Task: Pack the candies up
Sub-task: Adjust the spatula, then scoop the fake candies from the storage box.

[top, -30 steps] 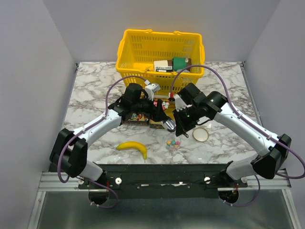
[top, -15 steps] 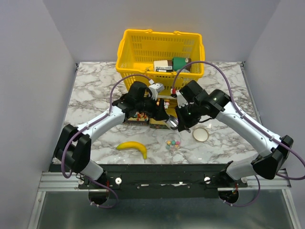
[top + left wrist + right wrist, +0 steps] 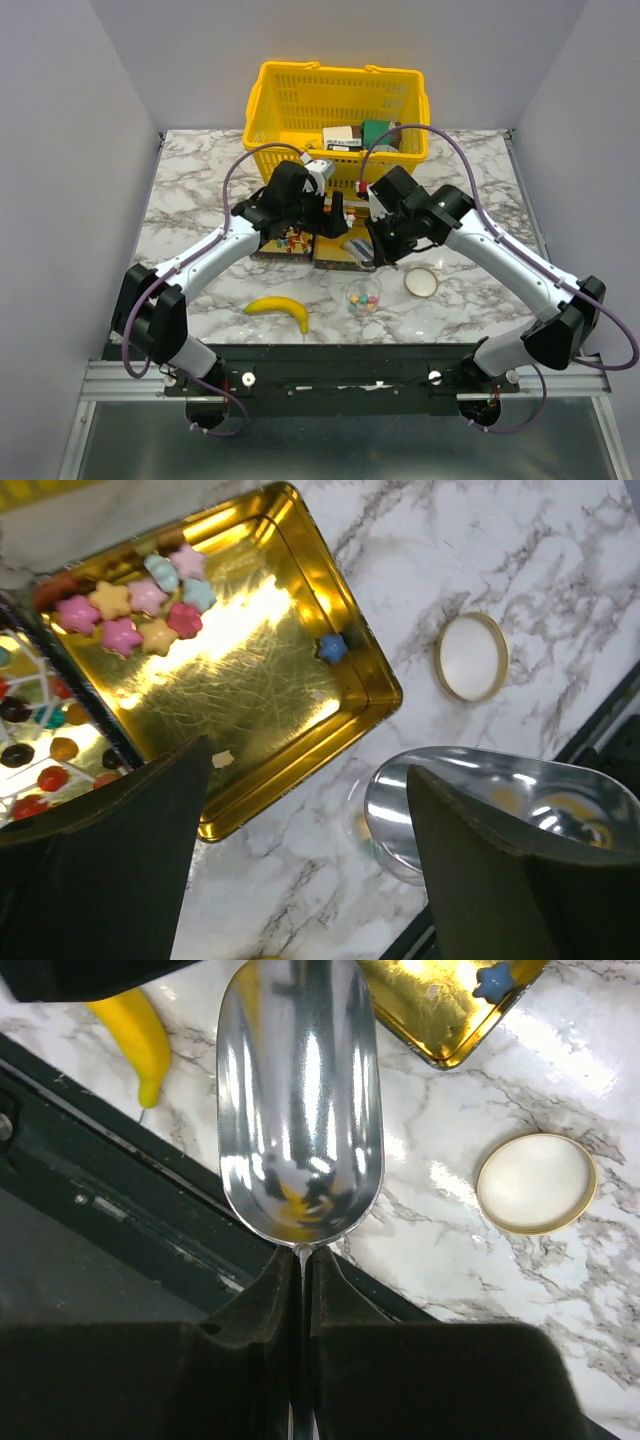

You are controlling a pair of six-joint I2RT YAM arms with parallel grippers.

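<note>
Star-shaped candies (image 3: pixel 140 605) in pink, yellow and blue cluster in a far corner of an open gold tin (image 3: pixel 250 660); one blue star (image 3: pixel 331 647) lies apart. More candies sit in a small clear jar (image 3: pixel 363 298). My left gripper (image 3: pixel 305 865) hangs open above the tin's near edge (image 3: pixel 335 215), nothing between its fingers. My right gripper (image 3: pixel 302 1270) is shut on the thin handle of a silver scoop (image 3: pixel 300 1100). The scoop's empty bowl (image 3: pixel 358 250) hovers between the tin and the jar.
A round jar lid (image 3: pixel 421 282) lies right of the jar. A banana (image 3: pixel 280 308) rests near the front edge. The tin's printed lid (image 3: pixel 285 243) lies left of the tin. A yellow basket (image 3: pixel 270 110) with boxes stands at the back.
The right gripper has carried the scoop from above the jar back toward the tin. The left gripper has drawn away from the front edge, toward the basket.
</note>
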